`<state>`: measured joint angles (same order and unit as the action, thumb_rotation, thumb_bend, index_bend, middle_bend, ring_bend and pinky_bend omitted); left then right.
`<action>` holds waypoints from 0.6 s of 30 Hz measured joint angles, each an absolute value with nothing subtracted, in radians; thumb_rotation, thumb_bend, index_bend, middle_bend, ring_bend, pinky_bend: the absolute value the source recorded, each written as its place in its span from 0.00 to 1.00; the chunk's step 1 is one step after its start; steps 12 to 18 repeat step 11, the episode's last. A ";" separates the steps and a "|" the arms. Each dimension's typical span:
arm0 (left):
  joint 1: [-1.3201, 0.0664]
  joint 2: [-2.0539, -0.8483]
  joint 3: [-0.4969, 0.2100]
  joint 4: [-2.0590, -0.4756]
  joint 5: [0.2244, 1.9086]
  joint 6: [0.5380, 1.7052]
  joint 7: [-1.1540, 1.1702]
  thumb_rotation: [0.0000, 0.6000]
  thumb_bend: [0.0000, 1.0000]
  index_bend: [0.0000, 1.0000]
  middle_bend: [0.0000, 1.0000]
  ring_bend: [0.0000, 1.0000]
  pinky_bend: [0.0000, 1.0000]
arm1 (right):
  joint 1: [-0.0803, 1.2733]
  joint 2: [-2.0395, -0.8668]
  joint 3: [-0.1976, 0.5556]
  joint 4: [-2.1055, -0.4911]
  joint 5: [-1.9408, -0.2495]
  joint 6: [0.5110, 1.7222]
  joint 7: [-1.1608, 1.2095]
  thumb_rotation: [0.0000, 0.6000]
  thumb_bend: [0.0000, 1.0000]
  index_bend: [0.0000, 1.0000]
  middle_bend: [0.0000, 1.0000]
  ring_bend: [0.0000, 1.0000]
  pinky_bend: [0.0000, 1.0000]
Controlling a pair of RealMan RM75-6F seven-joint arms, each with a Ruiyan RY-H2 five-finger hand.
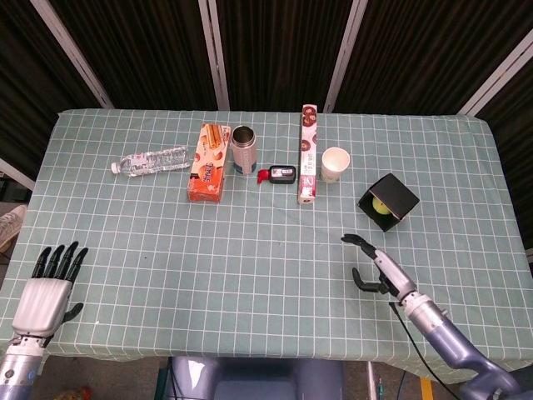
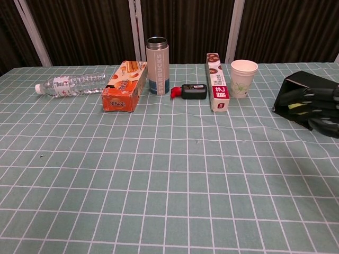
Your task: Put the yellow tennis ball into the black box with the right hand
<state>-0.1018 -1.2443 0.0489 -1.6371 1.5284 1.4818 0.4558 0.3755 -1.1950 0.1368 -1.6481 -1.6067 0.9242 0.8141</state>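
The yellow tennis ball (image 1: 381,206) lies inside the black box (image 1: 394,194), which lies on its side at the table's right with its opening facing front-left. In the chest view the box (image 2: 297,81) sits at the right edge, and a sliver of the ball (image 2: 295,111) shows behind dark fingers. My right hand (image 1: 371,267) hovers in front of the box, well apart from it, fingers spread and empty; the chest view shows this right hand (image 2: 318,108) at the right edge. My left hand (image 1: 47,289) stays open at the table's front left corner.
Along the far side stand a water bottle (image 1: 150,160), an orange snack box (image 1: 208,162), a steel tumbler (image 1: 243,149), a small black and red device (image 1: 278,174), a long biscuit box (image 1: 308,153) and a paper cup (image 1: 334,163).
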 measured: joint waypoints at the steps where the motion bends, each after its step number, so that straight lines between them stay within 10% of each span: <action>1: -0.098 -1.241 0.054 -1.637 1.542 1.492 0.447 1.00 0.12 0.00 0.00 0.00 0.00 | 0.350 -1.189 0.128 -1.652 -1.627 0.978 0.762 1.00 0.55 0.03 0.07 0.05 0.03; 11: -0.063 -1.219 0.094 -1.605 1.644 1.560 0.366 1.00 0.12 0.00 0.00 0.00 0.00 | 0.100 -1.262 0.097 -1.526 -1.706 1.442 0.068 1.00 0.38 0.00 0.00 0.00 0.00; 18: -0.063 -1.219 0.094 -1.605 1.644 1.560 0.366 1.00 0.12 0.00 0.00 0.00 0.00 | 0.100 -1.262 0.097 -1.526 -1.706 1.442 0.068 1.00 0.38 0.00 0.00 0.00 0.00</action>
